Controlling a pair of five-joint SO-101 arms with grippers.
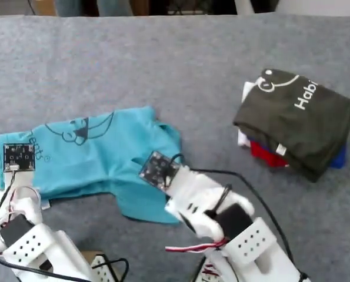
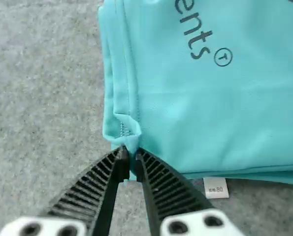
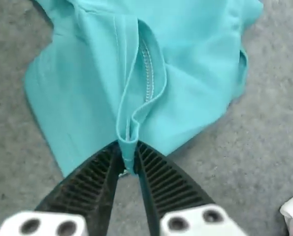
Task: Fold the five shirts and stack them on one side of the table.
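Folding the last loose garment looks to be the step in hand: the teal shirt [image 1: 92, 153] lies partly spread on the grey counter [image 1: 163, 64], well apart from the stack of folded shirts [image 1: 295, 120]. The left pincer [image 2: 130, 152] is clamped on the shirt's corner farthest from that stack, and the right pincer [image 3: 128, 147] is clamped on a puckered edge on the side nearer it. I judge the next move calls for the right arm to carry its gripped edge in over the shirt's body while the left stays near its corner, so the cloth lies flat rather than bunching.
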